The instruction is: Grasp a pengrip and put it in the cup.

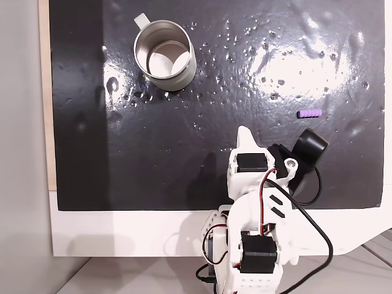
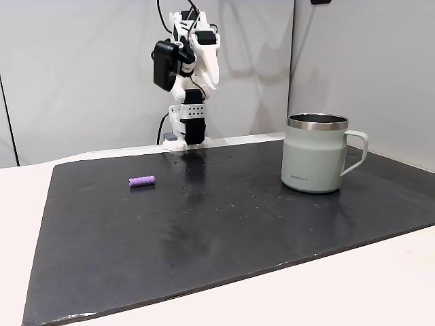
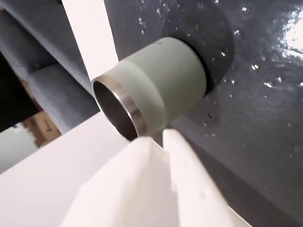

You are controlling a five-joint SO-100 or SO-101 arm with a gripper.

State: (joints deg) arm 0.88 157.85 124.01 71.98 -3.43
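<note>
The purple ridged pengrip (image 1: 309, 114) lies flat on the black mat, at its right side in a fixed view and at the left (image 2: 142, 181) in the other. The metal cup (image 1: 187, 71) stands upright near the mat's far left corner, pale green outside (image 2: 316, 159), with nothing inside. In the wrist view it lies ahead of the fingers (image 3: 165, 80). My gripper (image 1: 244, 131) is shut and holds nothing. It hangs on the folded arm (image 2: 210, 83) above the mat's near edge, well apart from both things. In the wrist view its white fingertips (image 3: 158, 138) meet.
The black mat (image 1: 184, 153) is glossy and dotted with small bumps or droplets. It lies on a white table (image 1: 122, 233). The arm's base and cables (image 1: 306, 220) sit at the mat's near edge. A grey wall (image 2: 81, 75) rises behind the arm.
</note>
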